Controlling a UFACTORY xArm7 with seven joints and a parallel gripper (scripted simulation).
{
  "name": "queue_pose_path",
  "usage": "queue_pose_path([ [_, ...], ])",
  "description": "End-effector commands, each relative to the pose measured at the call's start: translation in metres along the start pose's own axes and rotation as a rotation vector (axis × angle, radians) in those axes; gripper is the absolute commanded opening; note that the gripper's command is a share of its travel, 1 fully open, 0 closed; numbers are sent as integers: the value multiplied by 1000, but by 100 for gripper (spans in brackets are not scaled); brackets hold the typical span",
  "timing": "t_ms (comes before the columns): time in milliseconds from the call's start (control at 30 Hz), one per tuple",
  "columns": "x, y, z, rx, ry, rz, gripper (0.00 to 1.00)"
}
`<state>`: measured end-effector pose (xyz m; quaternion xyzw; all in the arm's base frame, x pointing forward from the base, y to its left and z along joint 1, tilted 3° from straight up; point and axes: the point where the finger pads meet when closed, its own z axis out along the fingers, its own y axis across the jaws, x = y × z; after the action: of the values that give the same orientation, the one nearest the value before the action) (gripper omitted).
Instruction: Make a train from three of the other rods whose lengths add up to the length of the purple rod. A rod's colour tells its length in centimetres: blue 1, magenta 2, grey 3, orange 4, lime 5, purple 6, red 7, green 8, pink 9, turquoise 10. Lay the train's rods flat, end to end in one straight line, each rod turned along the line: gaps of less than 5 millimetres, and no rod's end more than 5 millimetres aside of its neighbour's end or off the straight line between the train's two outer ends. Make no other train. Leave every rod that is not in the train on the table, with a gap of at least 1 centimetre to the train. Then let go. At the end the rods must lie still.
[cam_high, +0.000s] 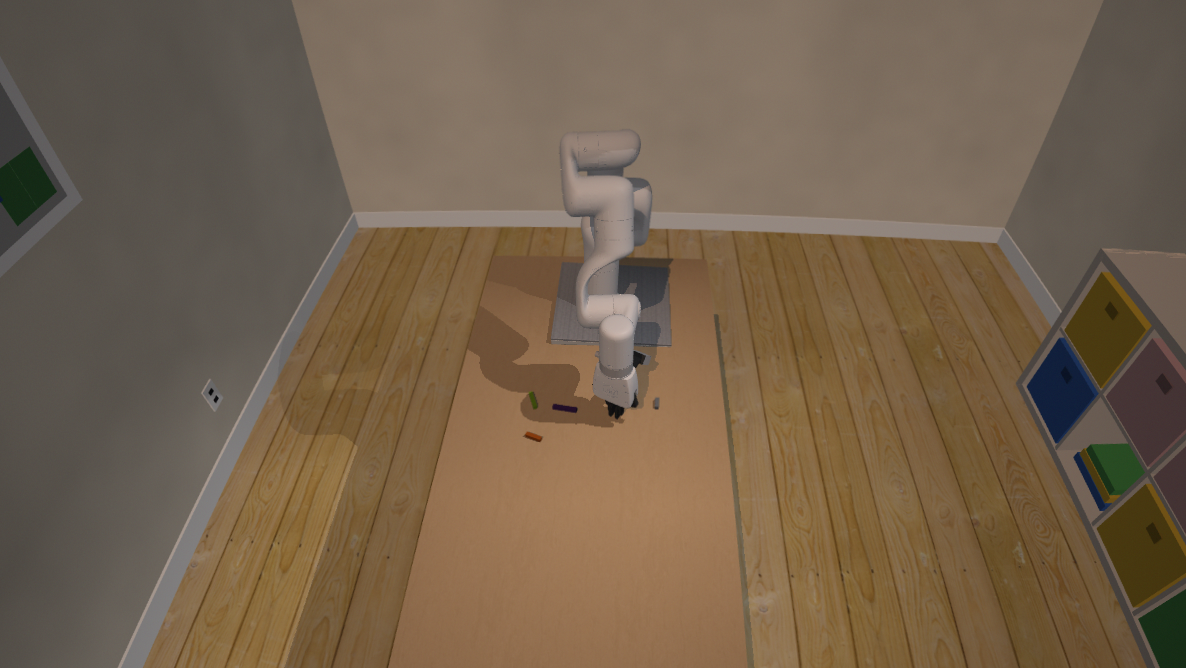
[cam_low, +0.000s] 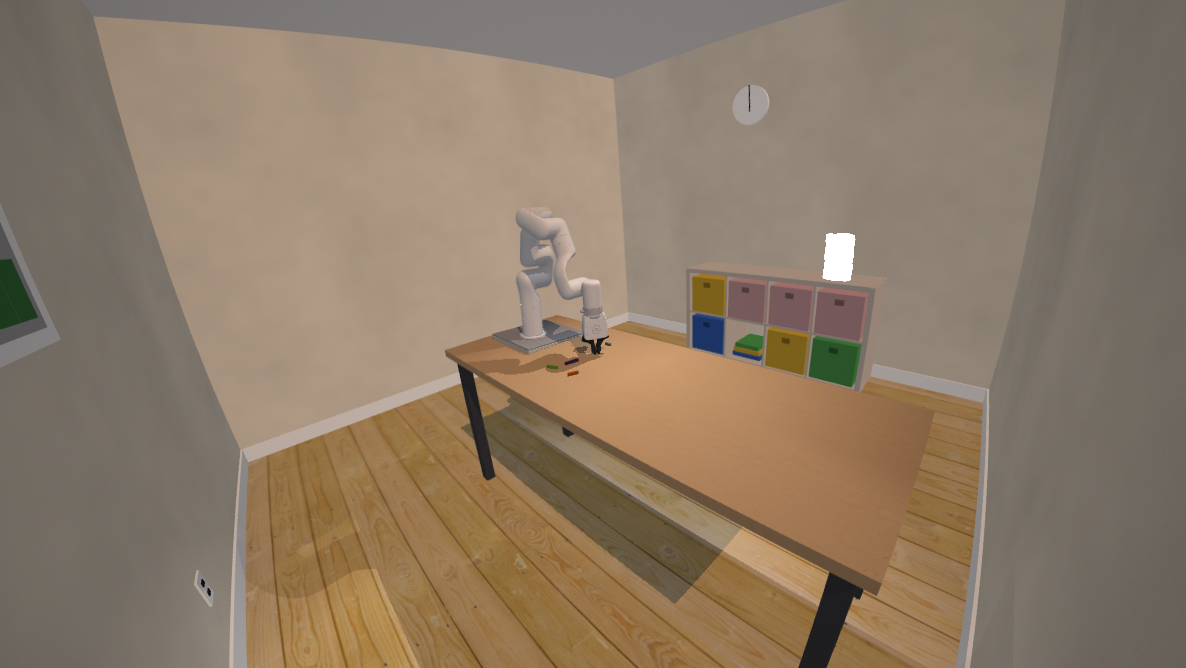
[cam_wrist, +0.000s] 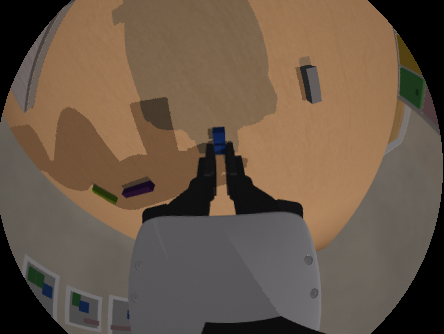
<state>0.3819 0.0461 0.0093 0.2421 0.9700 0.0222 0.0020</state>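
My gripper is shut on a small blue rod, holding it just above the table. The grey rod lies to my left. The purple rod lies to my right, with the lime rod just beyond it. The orange rod lies further forward on the right. I see no magenta rod in any view.
The arm's grey base plate sits at the table's back end. A shelf with coloured boxes stands off to the left on the floor.
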Motion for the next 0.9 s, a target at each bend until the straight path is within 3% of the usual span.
queue_pose_path([
  [0,-1,1,-1,-2,-3,0,4],
  [367,-1,1,-1,-2,-3,0,4],
  [867,-1,1,-1,-2,-3,0,24],
])
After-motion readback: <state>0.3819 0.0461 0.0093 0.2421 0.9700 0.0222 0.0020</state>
